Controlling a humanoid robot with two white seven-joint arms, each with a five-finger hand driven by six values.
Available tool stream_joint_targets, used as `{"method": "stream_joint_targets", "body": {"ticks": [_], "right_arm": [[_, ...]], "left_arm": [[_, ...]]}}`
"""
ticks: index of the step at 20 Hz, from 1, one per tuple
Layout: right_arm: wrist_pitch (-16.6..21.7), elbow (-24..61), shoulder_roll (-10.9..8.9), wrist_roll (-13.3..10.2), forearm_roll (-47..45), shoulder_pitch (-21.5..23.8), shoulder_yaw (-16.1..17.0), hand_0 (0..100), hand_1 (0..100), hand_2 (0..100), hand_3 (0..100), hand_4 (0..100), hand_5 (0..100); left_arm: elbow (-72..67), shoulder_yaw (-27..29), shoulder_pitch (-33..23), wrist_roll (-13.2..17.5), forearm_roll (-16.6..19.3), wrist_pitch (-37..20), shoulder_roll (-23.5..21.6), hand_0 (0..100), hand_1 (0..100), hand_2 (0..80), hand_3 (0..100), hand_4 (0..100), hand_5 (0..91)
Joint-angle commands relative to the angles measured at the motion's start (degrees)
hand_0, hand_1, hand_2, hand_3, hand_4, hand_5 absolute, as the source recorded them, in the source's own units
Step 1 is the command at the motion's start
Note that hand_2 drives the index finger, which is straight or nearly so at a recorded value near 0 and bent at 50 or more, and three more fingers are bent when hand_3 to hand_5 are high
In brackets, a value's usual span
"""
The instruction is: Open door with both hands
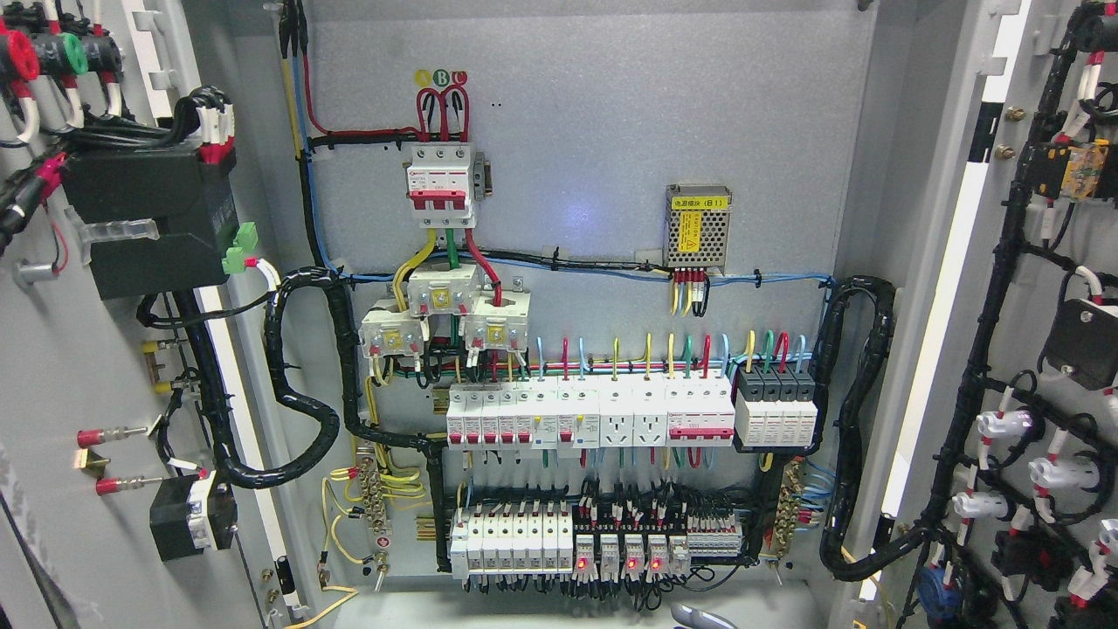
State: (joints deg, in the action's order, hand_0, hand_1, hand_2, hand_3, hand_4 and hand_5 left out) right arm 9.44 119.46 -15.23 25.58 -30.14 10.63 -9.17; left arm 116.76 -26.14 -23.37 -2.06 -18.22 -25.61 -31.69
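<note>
- you had both doors swung wide: the left door [79, 367] filled the left side of the view, the right door [1031, 349] the right side, each showing its inner face.
- between them the cabinet [594, 114] stood fully exposed, its grey back panel in plain sight.
- on the panel you had a three-pole breaker [441, 185] at upper centre, a power supply [697, 225] to its right, and a breaker row [590, 418] across the middle.
- the relays [616, 552] along the bottom showed red lights.
- a black loom [301, 393] ran from the left door into the cabinet; another [860, 419] ran to the right door.
- a grey rounded part [699, 618] showed at the bottom edge, right of centre; you could not tell whether it belonged to a hand, or which.
- no fingers were visible, so the state of either hand could not be told.
</note>
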Motion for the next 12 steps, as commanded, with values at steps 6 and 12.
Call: {"method": "stream_joint_targets", "body": {"ticks": [6, 12], "right_arm": [[4.4, 0.2, -0.16, -0.1, 0.1, 6.2, 4.6, 19, 0, 0, 0, 0, 0], [7.0, 0.2, -0.07, -0.1, 0.1, 7.3, 5.8, 19, 0, 0, 0, 0, 0]], "left_arm": [[2.1, 0.7, 5.3, 0.0, 0.0, -0.3, 5.8, 0, 0, 0.0, 0, 0, 0.0], [2.2, 4.0, 5.4, 0.0, 0.0, -1.3, 8.7, 0, 0, 0.0, 0, 0, 0.0]]}}
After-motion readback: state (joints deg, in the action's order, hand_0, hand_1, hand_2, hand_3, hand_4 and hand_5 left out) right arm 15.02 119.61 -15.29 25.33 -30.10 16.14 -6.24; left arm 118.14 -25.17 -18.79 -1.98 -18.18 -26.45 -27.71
